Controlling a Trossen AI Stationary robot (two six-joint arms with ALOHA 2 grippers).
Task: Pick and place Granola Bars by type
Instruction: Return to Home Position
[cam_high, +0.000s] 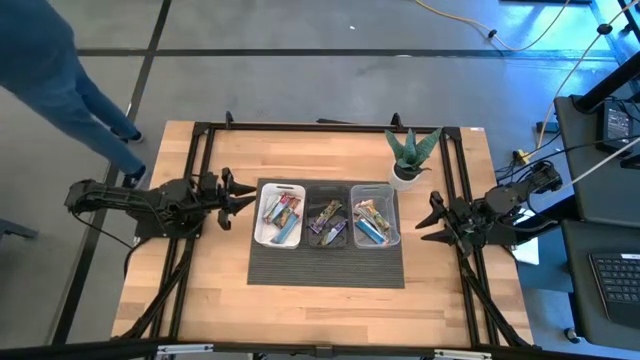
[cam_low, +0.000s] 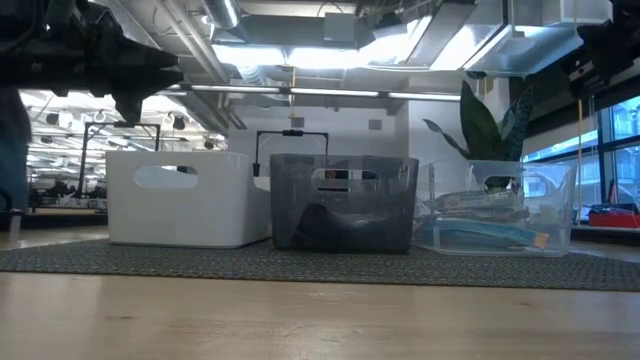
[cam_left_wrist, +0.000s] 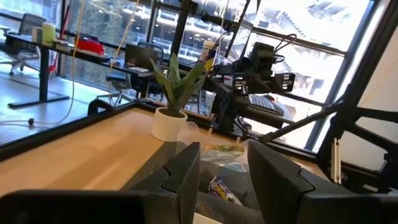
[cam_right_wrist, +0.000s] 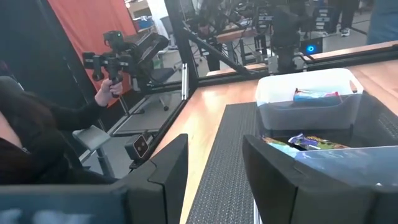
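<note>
While the granola bars (cam_high: 283, 212) lie in the three trays (cam_high: 280, 185) mid-frame, I see the left gripper (cam_high: 245, 197) centre-left and the right gripper (cam_high: 428, 217) centre-right, both partly open, holding nothing.

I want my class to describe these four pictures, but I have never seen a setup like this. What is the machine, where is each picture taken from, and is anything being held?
It is a robot with two dark arms at a wooden table. One picture looks straight down, one looks level across the tabletop, and two come from cameras on the arms' wrists. On a dark mat stand a white tray, a black tray and a clear tray, each holding wrapped granola bars. A potted plant stands beyond the clear one. The left gripper and the right gripper sit at the table's sides, both open, holding nothing.
</note>
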